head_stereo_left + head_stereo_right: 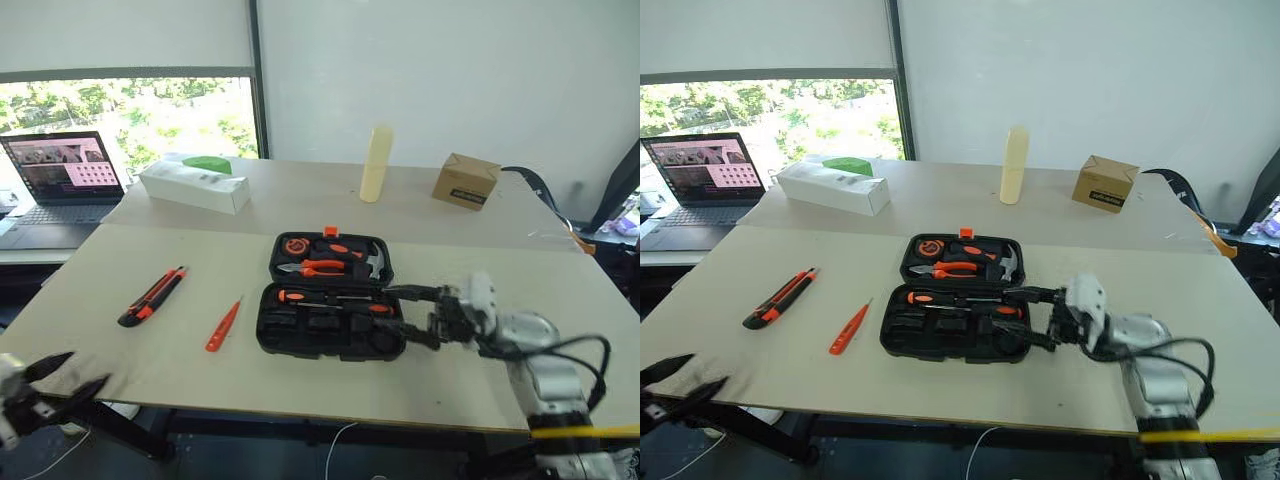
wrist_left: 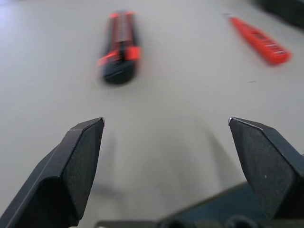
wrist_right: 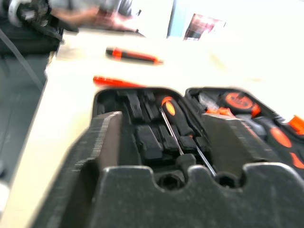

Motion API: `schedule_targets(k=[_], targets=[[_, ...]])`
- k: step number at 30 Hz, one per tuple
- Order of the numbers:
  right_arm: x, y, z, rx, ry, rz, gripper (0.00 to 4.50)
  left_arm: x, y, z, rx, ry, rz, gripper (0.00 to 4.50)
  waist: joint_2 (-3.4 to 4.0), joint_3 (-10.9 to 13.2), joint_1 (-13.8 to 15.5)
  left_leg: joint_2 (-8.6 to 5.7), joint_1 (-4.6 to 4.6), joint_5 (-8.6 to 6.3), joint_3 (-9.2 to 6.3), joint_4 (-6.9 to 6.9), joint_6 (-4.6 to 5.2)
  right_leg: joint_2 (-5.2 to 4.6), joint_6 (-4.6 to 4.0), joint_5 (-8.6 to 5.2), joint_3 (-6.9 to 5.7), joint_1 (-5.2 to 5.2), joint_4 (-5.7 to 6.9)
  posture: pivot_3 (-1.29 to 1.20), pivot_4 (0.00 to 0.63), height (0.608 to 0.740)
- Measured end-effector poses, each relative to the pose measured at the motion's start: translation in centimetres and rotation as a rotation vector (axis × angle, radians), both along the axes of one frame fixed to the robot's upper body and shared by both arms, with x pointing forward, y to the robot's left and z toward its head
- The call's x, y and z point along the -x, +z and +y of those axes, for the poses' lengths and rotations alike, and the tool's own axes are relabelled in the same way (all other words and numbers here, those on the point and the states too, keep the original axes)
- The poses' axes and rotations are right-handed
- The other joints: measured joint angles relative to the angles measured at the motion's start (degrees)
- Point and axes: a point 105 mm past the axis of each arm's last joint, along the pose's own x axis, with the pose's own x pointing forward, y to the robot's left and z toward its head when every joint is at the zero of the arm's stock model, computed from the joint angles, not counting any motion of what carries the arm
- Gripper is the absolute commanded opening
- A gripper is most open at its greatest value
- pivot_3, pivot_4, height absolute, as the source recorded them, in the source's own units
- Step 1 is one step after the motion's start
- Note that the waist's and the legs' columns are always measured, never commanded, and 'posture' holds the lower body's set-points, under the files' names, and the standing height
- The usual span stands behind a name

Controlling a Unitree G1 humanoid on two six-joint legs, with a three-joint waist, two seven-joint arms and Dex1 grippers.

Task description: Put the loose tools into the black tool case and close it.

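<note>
The black tool case (image 1: 330, 295) lies open on the table (image 1: 480, 260), just past the right gripper (image 1: 408, 312), whose fingers stand apart with nothing between them. 1 screwdriver (image 1: 335, 298) sits inside. Ahead of the left gripper (image 1: 72, 378), jaws wide and empty, lie the utility knife (image 1: 152, 296) and slim orange tool (image 1: 223, 325).

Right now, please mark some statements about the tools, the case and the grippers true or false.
1. The black moulded plastic tool case lies open. True.
2. The orange-and-black utility knife sits inside it. False: it lies on the table.
3. The slim orange tool lies between knife and case. True.
4. The left gripper holds the knife. False: open, empty.
5. The brown cardboard box stands behind the case. True.
</note>
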Motion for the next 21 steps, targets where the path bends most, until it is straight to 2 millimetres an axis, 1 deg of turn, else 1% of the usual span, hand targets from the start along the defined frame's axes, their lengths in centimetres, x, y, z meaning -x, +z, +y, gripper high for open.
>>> schedule_targets(k=[2, 4, 5, 7, 9, 11, 13, 14, 16, 17, 18, 19, 21], targets=[[1.2, -0.8, -1.6, 0.003, -0.021, 0.024, 4.39, 0.9, -0.9, 0.1, 0.009, 0.012, 0.035, 4.50, 0.00, 0.02, 0.00, 0.01, 0.24, -0.04, 0.02, 0.00, 0.06, -0.03, 0.00, 0.00, 0.04, 0.18, 0.03, 0.00, 0.150, 0.740], [1.7, -0.8, -2.0, 0.000, -0.026, 0.010, 4.39, 0.6, -1.0, -0.8, 0.025, -0.013, 0.034, 4.50, -0.04, 0.07, -0.01, 0.09, 0.56, 0.03, -0.02, 0.00, -0.04, 0.03, -0.10, -0.05, 0.04, 0.45, 0.06, 0.00, 0.150, 0.740], [1.8, -0.4, -1.9, 0.002, -0.024, -0.017, 4.39, 0.0, -0.7, -1.9, 0.034, -0.053, 0.031, 4.50, -0.05, 0.10, 0.00, 0.12, 0.73, 0.05, -0.05, 0.00, -0.09, 0.04, -0.14, -0.08, 0.03, 0.60, 0.11, 0.00, 0.150, 0.740], [1.7, 0.1, -1.7, 0.001, -0.019, -0.049, 4.39, -1.1, 0.0, -3.5, 0.046, -0.100, 0.023, 4.50, -0.06, 0.10, -0.01, 0.18, 0.90, 0.05, -0.09, 0.00, -0.19, 0.05, -0.15, -0.11, 0.04, 0.69, 0.17, 0.00, 0.150, 0.740], [1.4, 1.0, -1.4, -0.004, -0.011, -0.080, 4.39, -3.2, 0.8, -5.9, 0.061, -0.125, 0.028, 4.50, -0.03, 0.12, 0.09, 0.12, 0.92, 0.10, -0.13, 0.00, -0.16, 0.05, -0.17, -0.07, 0.11, 0.72, 0.25, 0.00, 0.150, 0.740], [1.4, 1.6, -0.6, 0.006, 0.022, -0.104, 4.39, -5.6, 1.7, -9.1, 0.093, -0.158, 0.042, 4.50, -0.06, 0.10, 0.21, 0.06, 0.93, 0.13, -0.15, -0.01, -0.15, 0.10, -0.18, -0.05, 0.19, 0.74, 0.35, 0.00, 0.150, 0.740], [1.5, 1.7, 0.1, 0.013, 0.048, -0.110, 4.39, -7.2, 2.1, -11.5, 0.128, -0.158, 0.083, 4.50, -0.09, 0.07, 0.18, 0.00, 0.91, 0.08, -0.15, -0.02, -0.17, 0.16, -0.19, -0.04, 0.19, 0.72, 0.36, 0.00, 0.150, 0.740], [1.5, 1.6, 0.3, 0.016, 0.058, -0.102, 4.39, -7.9, 1.9, -12.9, 0.133, -0.145, 0.121, 4.50, -0.09, 0.07, 0.16, -0.01, 0.91, 0.09, -0.16, -0.03, -0.21, 0.18, -0.18, -0.05, 0.20, 0.72, 0.34, 0.00, 0.150, 0.740], [1.6, 1.4, 0.6, 0.017, 0.066, -0.088, 4.39, -8.8, 1.3, -14.4, 0.142, -0.122, 0.163, 4.50, -0.09, 0.07, 0.05, -0.04, 0.90, 0.25, -0.12, -0.20, -0.50, 0.20, -0.18, -0.05, 0.22, 0.70, 0.24, 0.00, 0.150, 0.740], [1.5, 1.5, 0.8, 0.017, 0.070, -0.085, 4.39, -9.8, 0.6, -15.5, 0.140, -0.083, 0.205, 4.50, -0.09, 0.08, 0.07, -0.08, 0.89, 0.28, -0.12, -0.24, -0.55, 0.21, -0.17, -0.05, 0.22, 0.71, 0.17, 0.00, 0.150, 0.740], [1.5, 1.5, 1.0, 0.018, 0.078, -0.086, 4.39, -10.0, 0.1, -16.1, 0.136, -0.069, 0.227, 4.50, -0.10, 0.08, -0.02, -0.08, 0.89, 0.29, -0.12, -0.26, -0.56, 0.24, -0.17, -0.05, 0.22, 0.71, 0.17, 0.00, 0.150, 0.740], [1.7, 1.7, 1.3, 0.020, 0.089, -0.093, 4.39, -10.1, -1.0, -16.5, 0.126, -0.039, 0.280, 4.50, -0.12, 0.08, -0.28, -0.05, 0.90, 0.31, -0.10, -0.34, -0.60, 0.29, -0.17, -0.05, 0.27, 0.70, 0.18, 0.00, 0.150, 0.740], [1.6, 1.8, 1.4, 0.017, 0.083, -0.091, 4.50, -10.5, -1.0, -16.7, 0.108, -0.012, 0.291, 3.97, -0.12, 0.07, -0.18, -0.06, 0.97, 0.34, -0.11, -0.45, -0.65, 0.29, -0.18, -0.06, 0.27, 0.71, 0.07, 0.00, 0.150, 0.740]])
